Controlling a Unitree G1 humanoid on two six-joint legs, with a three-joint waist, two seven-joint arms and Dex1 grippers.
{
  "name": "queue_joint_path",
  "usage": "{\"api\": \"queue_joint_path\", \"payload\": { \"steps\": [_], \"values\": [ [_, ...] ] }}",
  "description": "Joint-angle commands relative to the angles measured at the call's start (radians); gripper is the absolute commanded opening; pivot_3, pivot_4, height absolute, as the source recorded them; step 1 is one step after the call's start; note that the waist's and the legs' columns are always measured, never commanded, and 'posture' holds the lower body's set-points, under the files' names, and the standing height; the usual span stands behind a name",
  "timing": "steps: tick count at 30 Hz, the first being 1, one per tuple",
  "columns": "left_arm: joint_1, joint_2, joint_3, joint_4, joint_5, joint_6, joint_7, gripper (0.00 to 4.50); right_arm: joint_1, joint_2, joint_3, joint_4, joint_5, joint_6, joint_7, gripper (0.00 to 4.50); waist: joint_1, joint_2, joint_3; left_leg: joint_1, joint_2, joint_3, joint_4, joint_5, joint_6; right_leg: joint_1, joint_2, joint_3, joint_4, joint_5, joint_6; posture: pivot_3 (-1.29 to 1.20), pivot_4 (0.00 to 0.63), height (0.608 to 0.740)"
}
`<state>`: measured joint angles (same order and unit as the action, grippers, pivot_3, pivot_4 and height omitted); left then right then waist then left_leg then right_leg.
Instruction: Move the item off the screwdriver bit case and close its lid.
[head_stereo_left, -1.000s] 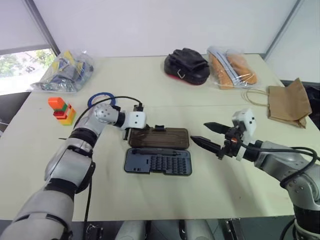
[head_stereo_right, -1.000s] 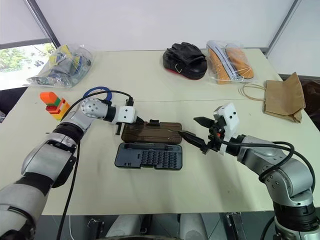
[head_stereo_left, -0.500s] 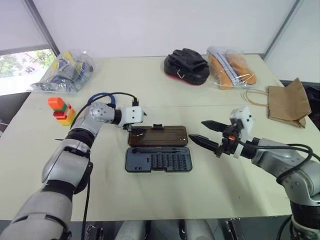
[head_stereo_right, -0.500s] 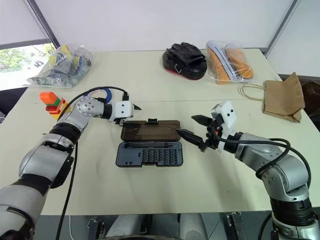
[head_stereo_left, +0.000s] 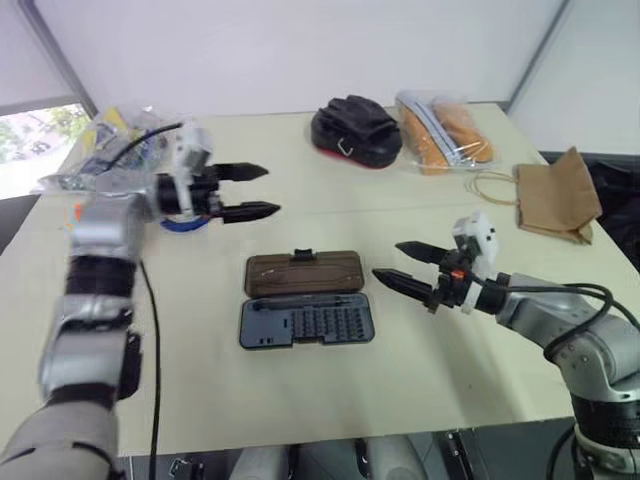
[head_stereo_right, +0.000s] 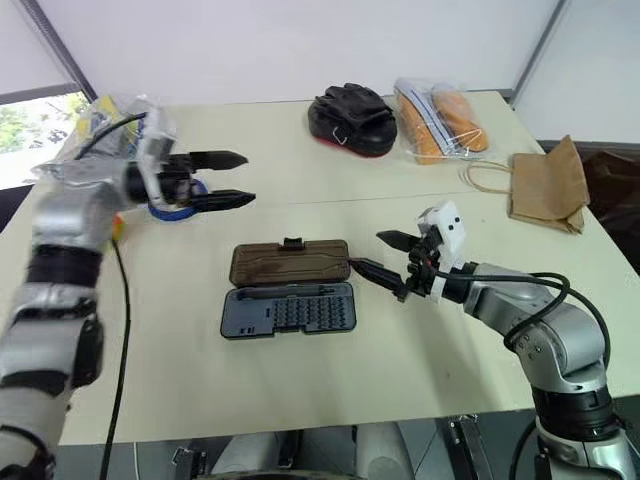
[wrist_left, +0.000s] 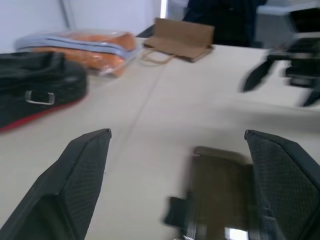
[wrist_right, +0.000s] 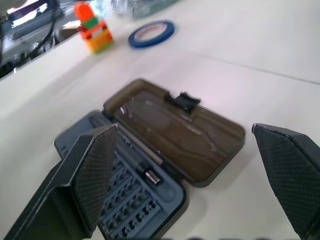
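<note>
At the upper left of the head view a clear bag of mixed items (head_stereo_left: 110, 150) lay on the pale table (head_stereo_left: 300, 390). Just right of it the left gripper (head_stereo_left: 252, 192) hung in the air above the tabletop, its two black fingers spread wide with nothing between them. The blue tape ring (head_stereo_right: 172, 207) lay flat on the table behind that gripper, partly hidden by it; in the right wrist view it showed as a thin blue ring (wrist_right: 151, 33) with a hollow centre, beside a block stack (wrist_right: 93, 28) of orange, green and yellow, well apart from the case. In the middle of the frame the bit case (head_stereo_left: 306, 301) lay open and flat: the smoky brown see-through lid (head_stereo_left: 305, 273) on the far side with a small black latch tab (head_stereo_left: 300, 255) on its far edge, the grey-blue tray (head_stereo_left: 306, 322) with rows of small bits on the near side. Nothing rested on the case. To its right the right gripper (head_stereo_left: 401, 265) hovered near the case's right end, fingers wide apart and empty. At the upper middle sat a black bag (head_stereo_left: 352, 130), then a clear packet of orange items (head_stereo_left: 440, 130), and at the far right a brown paper bag (head_stereo_left: 555, 195).
</note>
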<state>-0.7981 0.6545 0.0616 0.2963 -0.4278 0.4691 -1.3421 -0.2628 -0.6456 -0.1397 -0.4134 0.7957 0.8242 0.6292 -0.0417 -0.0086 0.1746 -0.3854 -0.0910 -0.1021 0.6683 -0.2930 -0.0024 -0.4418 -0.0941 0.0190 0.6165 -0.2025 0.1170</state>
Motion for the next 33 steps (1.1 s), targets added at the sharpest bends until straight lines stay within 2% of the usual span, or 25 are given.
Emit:
{"api": "queue_joint_path", "payload": {
  "steps": [1, 3, 8, 9, 13, 18, 25, 28, 33],
  "values": [
    [0.163, 0.022, 0.072, -0.297, -0.1, 0.161, 0.119, 3.91, -0.057, 0.01, -0.004, 0.026, -0.032, -0.055, 0.012, 4.5, 0.001, 0.0, 0.0, 0.0, 0.0, 0.0, 0.0, 0.0, 0.0, 0.0, 0.0, 0.0, 0.0, 0.0, 0.0, 0.0, 0.15, 0.74],
    [0.286, 0.029, 0.11, -0.457, -0.143, 0.218, 0.185, 3.12, -0.086, 0.015, 0.012, 0.06, -0.066, -0.079, 0.014, 4.5, 0.001, -0.001, 0.0, 0.0, 0.0, 0.0, 0.0, 0.0, -0.001, 0.0, 0.0, 0.0, 0.001, 0.0, 0.0, 0.0, 0.15, 0.74],
    [0.586, 0.05, 0.152, -0.757, -0.179, 0.252, 0.29, 0.41, -0.17, 0.035, 0.086, 0.184, -0.189, -0.159, 0.024, 4.5, 0.01, 0.0, 0.0, 0.0, 0.0, 0.0, -0.001, 0.0, -0.001, 0.0, 0.0, 0.001, 0.0, 0.0, -0.001, 0.0, 0.15, 0.74],
    [0.631, 0.049, 0.157, -0.789, -0.182, 0.253, 0.308, 0.06, -0.185, 0.042, 0.1, 0.208, -0.21, -0.173, 0.027, 4.5, 0.014, 0.0, 0.0, 0.001, 0.0, 0.0, -0.001, 0.001, -0.002, 0.0, 0.0, 0.001, 0.0, 0.001, -0.001, 0.0, 0.15, 0.74],
    [0.77, 0.056, 0.132, -0.832, -0.123, 0.178, 0.347, 0.06, -0.253, 0.073, 0.149, 0.305, -0.292, -0.217, 0.03, 4.5, 0.028, 0.0, 0.0, 0.001, 0.0, 0.0, -0.001, 0.001, -0.003, 0.0, 0.0, 0.001, 0.0, 0.001, -0.003, 0.0, 0.15, 0.74],
    [0.85, 0.047, 0.059, -0.79, -0.032, 0.072, 0.382, 0.06, -0.335, 0.111, 0.207, 0.422, -0.389, -0.279, 0.042, 4.5, 0.032, 0.0, 0.0, 0.001, 0.0, 0.001, -0.001, 0.001, -0.003, 0.001, 0.0, 0.0, -0.001, 0.002, -0.003, 0.0, 0.15, 0.74],
    [0.854, 0.045, -0.041, -0.662, 0.092, -0.061, 0.405, 0.06, -0.397, 0.154, 0.262, 0.529, -0.473, -0.308, 0.084, 4.5, 0.029, 0.0, 0.0, 0.001, 0.0, 0.001, -0.002, 0.001, -0.003, 0.0, 0.0, 0.0, -0.001, 0.002, -0.004, 0.0, 0.15, 0.74],
    [0.866, 0.075, -0.095, -0.599, 0.182, -0.139, 0.405, 0.06, -0.422, 0.153, 0.321, 0.595, -0.53, -0.309, 0.126, 4.5, 0.029, 0.001, 0.0, 0.002, 0.0, 0.001, -0.002, 0.001, -0.003, 0.0, 0.0, 0.0, -0.001, 0.002, -0.004, 0.0, 0.15, 0.74],
    [0.863, 0.066, -0.11, -0.572, 0.186, -0.158, 0.42, 0.06, -0.493, 0.156, 0.406, 0.744, -0.617, -0.311, 0.207, 4.5, 0.027, 0.002, -0.001, 0.013, 0.0, 0.002, -0.005, 0.001, -0.002, 0.01, 0.0, 0.0, -0.003, 0.002, -0.004, 0.0, 0.15, 0.74]
  ]
}}
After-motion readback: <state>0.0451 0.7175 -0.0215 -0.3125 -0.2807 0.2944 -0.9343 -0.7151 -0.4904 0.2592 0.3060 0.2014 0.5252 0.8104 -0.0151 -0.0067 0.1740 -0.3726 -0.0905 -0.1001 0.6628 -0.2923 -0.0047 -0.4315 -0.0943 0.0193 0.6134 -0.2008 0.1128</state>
